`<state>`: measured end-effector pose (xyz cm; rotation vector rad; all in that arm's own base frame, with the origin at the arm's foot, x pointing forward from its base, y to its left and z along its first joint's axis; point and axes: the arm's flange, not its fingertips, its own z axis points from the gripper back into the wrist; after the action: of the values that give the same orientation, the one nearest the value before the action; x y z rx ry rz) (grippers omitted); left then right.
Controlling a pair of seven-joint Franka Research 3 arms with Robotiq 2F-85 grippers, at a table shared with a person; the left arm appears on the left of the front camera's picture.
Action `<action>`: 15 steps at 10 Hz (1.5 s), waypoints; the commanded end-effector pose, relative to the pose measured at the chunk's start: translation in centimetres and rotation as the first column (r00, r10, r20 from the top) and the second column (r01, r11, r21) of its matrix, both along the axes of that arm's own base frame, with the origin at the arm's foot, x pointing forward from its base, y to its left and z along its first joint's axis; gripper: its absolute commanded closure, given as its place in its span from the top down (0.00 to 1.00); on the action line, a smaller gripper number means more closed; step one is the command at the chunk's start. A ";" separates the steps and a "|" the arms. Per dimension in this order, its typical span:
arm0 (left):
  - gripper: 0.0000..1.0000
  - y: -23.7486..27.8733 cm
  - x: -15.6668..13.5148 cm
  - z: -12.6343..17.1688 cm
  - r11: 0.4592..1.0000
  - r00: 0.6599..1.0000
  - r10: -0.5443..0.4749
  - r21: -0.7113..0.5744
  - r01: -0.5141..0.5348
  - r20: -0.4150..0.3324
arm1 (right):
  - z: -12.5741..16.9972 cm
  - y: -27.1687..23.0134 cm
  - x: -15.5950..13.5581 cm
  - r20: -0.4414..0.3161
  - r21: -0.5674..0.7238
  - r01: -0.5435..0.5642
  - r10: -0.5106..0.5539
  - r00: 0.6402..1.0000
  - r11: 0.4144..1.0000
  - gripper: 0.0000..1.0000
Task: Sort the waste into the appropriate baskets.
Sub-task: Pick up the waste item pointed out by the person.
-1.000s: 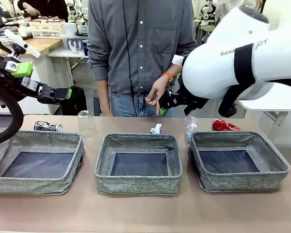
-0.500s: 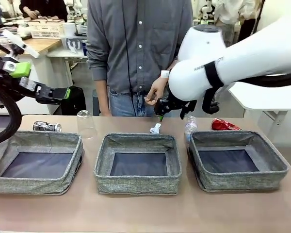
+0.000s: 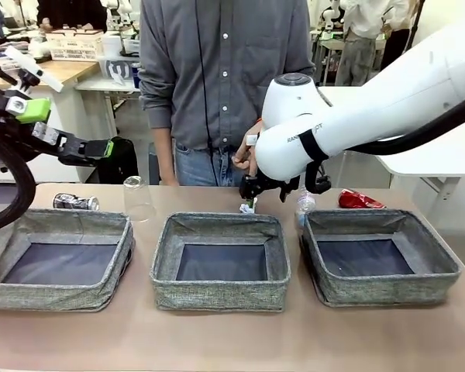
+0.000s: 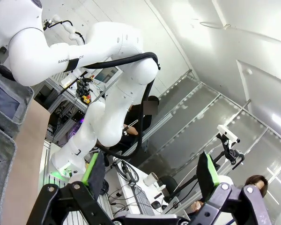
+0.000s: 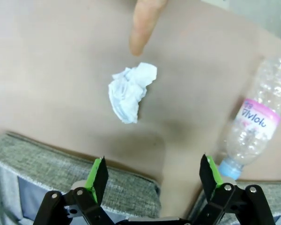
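Right gripper (image 5: pixel 154 174): jaws wide apart, nothing held; hangs over the crumpled tissue (image 5: pixel 129 91)
Left gripper (image 4: pixel 152 173): jaws wide apart, empty; raised beyond the table's (image 3: pixel 217 341) left edge
Tissue: near the table's far edge, just behind the middle basket (image 3: pixel 221 221); a person's finger (image 5: pixel 143 23) points at it
Bottle (image 5: pixel 253 126): beside the tissue; blue cap toward the right basket (image 3: pixel 364 217)
Cup (image 3: pixel 138 199), dark can (image 3: pixel 75 202): far edge, behind the left basket (image 3: pixel 62 221)
Red can (image 3: pixel 359 201): far edge, behind the right basket
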<state>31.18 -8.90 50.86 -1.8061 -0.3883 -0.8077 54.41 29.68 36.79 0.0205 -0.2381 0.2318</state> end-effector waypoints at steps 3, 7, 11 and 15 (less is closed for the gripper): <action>1.00 -0.2 -0.1 0.3 1.000 1.000 0.001 -0.027 -0.001 0.018 | 0.0 0.1 0.0 0.016 0.051 -0.032 0.032 0.999 0.998 1.00; 1.00 -0.2 -0.1 0.3 1.000 1.000 0.001 -0.027 -0.001 0.018 | 1.0 0.6 0.4 0.122 0.147 -0.066 0.048 0.991 0.987 1.00; 1.00 -0.2 -0.1 0.3 1.000 1.000 0.001 -0.027 -0.001 0.018 | -0.4 0.5 1.5 0.179 0.141 -0.057 0.031 0.983 0.988 1.00; 1.00 -0.2 -0.1 0.3 1.000 1.000 0.001 -0.027 -0.001 0.018 | -2.4 0.0 2.4 0.195 0.159 -0.050 0.019 0.981 0.986 1.00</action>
<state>31.17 -8.90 50.87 -1.8067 -0.3880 -0.8083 56.79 29.52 34.78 0.1557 -0.4176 0.2334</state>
